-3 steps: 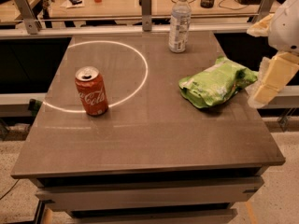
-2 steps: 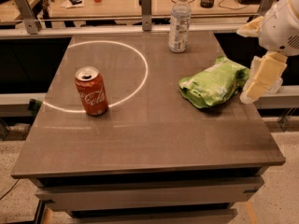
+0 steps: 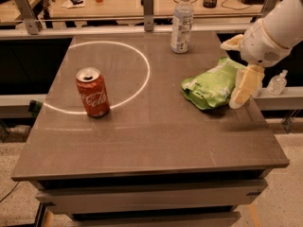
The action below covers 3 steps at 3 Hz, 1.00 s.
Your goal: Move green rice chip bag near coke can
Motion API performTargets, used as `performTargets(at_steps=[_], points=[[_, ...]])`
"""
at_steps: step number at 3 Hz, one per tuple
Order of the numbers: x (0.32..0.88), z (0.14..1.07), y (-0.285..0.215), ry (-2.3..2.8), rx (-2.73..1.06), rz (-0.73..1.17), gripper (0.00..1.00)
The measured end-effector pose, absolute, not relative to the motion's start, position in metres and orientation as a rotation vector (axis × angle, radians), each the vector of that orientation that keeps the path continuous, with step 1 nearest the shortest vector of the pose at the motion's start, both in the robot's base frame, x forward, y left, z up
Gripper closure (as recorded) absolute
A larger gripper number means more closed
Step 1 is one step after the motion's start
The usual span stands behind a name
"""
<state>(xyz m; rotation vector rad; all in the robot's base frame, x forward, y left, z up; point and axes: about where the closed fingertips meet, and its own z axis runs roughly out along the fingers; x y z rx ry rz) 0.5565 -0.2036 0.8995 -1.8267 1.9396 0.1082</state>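
The green rice chip bag lies crinkled on the right part of the brown table. The red coke can stands upright on the left part, on the edge of a white ring of light. My gripper comes in from the right on a white arm and is open. One cream finger hangs in front of the bag's right end and the other is behind it. The bag's right end is between them, partly hidden. I cannot tell whether the fingers touch it.
A clear plastic bottle with a white cap stands at the table's back edge. A small clear bottle sits on a ledge off the table's right side. Metal rails and a cluttered desk lie behind.
My gripper has moved left from beside the table's right edge to the bag's right end. The bag, can and bottle have not moved.
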Motion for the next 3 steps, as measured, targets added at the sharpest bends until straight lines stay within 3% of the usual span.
performTargets(at_steps=[1,3], points=[[0.571,0.880,-0.207,1.919,-1.863,0.124,0.00],[0.574,0.869,-0.205,1.851,-1.919,0.169,0.41]])
